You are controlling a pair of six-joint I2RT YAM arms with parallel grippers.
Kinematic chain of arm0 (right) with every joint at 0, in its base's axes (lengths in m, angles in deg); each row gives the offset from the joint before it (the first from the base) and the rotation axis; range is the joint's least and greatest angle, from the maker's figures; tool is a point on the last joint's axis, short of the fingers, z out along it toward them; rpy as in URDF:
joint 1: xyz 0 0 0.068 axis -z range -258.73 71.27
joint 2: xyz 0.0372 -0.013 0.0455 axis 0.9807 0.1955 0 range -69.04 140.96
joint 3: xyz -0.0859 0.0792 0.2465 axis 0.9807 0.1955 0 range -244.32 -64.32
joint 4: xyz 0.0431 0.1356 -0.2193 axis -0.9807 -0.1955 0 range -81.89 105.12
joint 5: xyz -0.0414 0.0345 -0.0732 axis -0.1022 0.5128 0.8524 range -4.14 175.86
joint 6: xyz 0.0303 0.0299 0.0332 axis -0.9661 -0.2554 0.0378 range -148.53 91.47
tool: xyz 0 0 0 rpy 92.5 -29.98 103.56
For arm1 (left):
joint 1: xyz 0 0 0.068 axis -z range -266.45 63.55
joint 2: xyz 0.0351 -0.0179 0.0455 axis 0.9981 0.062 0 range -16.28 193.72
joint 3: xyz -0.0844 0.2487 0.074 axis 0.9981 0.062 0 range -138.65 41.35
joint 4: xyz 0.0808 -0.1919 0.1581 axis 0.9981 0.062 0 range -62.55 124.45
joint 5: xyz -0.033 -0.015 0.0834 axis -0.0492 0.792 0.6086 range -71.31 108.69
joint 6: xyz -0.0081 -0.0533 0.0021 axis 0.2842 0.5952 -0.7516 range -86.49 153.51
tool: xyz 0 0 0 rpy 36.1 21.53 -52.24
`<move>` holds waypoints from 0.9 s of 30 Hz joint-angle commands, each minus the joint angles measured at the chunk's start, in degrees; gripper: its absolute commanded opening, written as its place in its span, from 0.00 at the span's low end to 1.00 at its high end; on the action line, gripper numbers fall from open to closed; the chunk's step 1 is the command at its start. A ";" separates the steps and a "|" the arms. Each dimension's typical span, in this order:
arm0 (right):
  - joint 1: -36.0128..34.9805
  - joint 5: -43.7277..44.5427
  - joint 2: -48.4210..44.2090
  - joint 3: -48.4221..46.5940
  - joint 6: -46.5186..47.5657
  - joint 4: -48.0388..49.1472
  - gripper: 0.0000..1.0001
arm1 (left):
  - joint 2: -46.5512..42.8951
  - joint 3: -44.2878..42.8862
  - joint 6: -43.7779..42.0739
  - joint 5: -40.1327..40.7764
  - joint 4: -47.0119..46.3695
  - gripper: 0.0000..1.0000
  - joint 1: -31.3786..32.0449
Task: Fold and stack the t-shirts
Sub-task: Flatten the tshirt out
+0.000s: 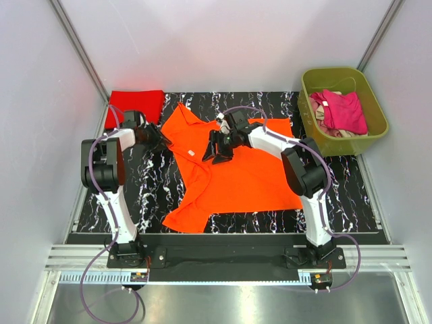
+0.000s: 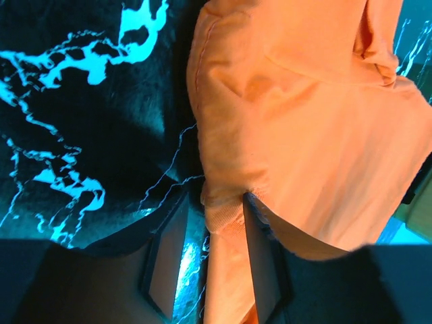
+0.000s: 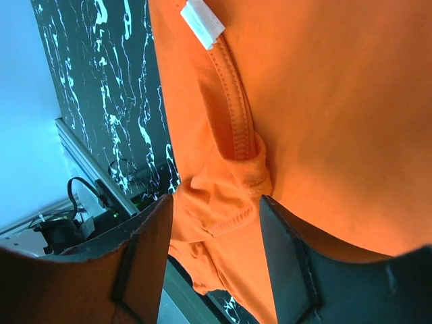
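Surface: a black table [image 1: 378,196] veined in white, enclosed by plain white walls [image 1: 223,40].

A red shirt [image 1: 135,104] is noted folded flat, just behind and to the left of the left pincer [image 1: 162,138]. An orange shirt [image 1: 250,179] is spread crumpled from that pincer rightward, beneath and beyond the right pincer [image 1: 217,150].

Left pincer [image 2: 214,202]: a hem fold is seen between the jaws, with a gap beside one finger; a clamp cannot be confirmed.

Right pincer [image 3: 216,202]: the bunched collar [image 3: 233,101] lies beyond the wide jaws, which are empty above the shirt. A white label [image 3: 202,23] is seen beyond.

Well right of it, a green tub [image 1: 317,138] holds a pink shirt [image 1: 344,111], crumpled.
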 commanded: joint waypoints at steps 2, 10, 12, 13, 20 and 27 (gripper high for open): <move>-2.11 1.39 0.97 -3.38 1.73 -0.19 0.62 | 1.88 -1.68 0.51 -1.44 -1.38 0.39 -0.21; -4.22 3.41 2.64 -5.31 4.81 -2.65 0.64 | -1.19 -1.07 -0.37 0.49 -0.68 0.29 -0.39; -4.66 4.38 3.08 -5.84 5.51 -2.92 0.65 | -1.54 -1.42 -0.28 0.31 -0.42 0.31 -0.39; -4.93 4.99 3.26 -6.02 5.69 -3.18 0.65 | -1.46 -1.59 -0.28 0.14 -0.42 0.32 -0.30; -5.37 9.82 4.93 -8.30 8.94 -6.87 0.64 | -1.98 -2.12 -0.28 -0.13 0.11 0.24 -0.47; -5.72 11.94 6.60 -11.29 10.26 -9.16 0.63 | -1.81 -3.35 -0.37 -1.27 0.99 0.31 -0.65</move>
